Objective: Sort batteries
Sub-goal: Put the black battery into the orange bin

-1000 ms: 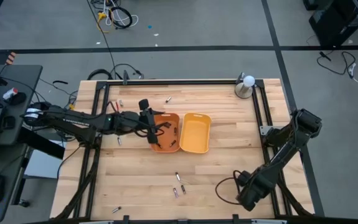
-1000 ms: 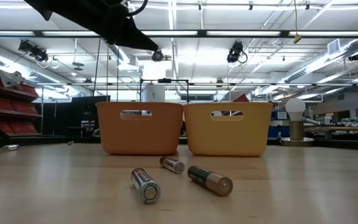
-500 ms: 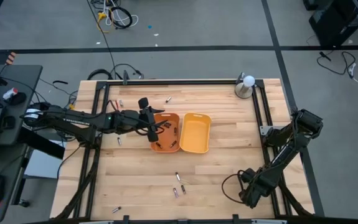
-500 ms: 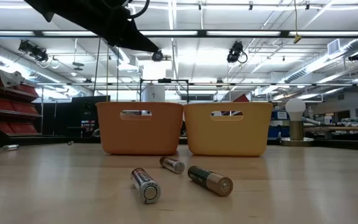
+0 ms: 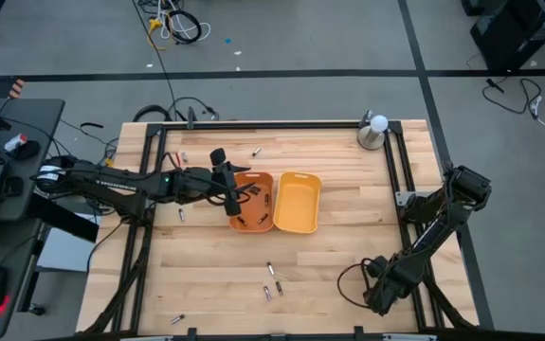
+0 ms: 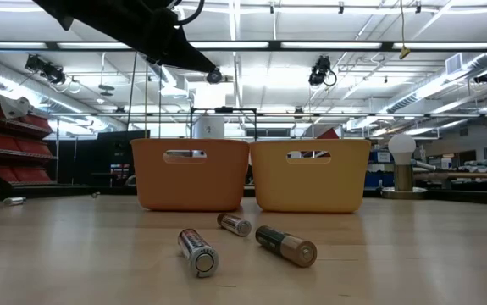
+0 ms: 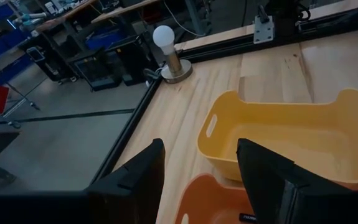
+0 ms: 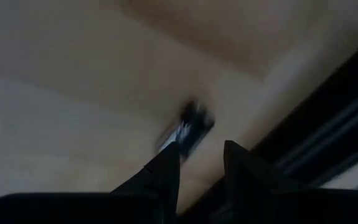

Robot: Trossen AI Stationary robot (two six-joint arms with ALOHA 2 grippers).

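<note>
**Left gripper over the orange tray, right arm low at the near edge**

High view: a pale wooden table (image 5: 206,275) in a dark metal frame carries two plastic trays side by side near its middle, an orange tray (image 5: 253,201) and a yellow tray (image 5: 297,202), touching along their long sides. A metal cup with a white ball (image 5: 375,130) stands at the far right corner. Batteries lie scattered: a small cluster of batteries (image 5: 271,282) towards the near edge, one (image 5: 176,319) close to the near left corner, a few by the far edge and left edge, and some dark ones inside the orange tray. The left arm reaches in level from the left edge, its left gripper (image 5: 231,192) over the orange tray's left rim. The right arm folds down along the right edge, the right gripper (image 5: 376,296) low by the near right corner.

Low view: three cylinders lie on the smooth wood in front of the trays, well apart from them; the nearest (image 6: 197,252) shows its flat silvery end. The dark arm crosses overhead.

Left wrist view: two dark fingers (image 7: 263,168) stand wide apart, nothing between them, above both glossy trays.

Right wrist view: the fingers (image 8: 166,171) stand narrowly parted, empty, just above the wood, a blurred dark object beyond them.
</note>
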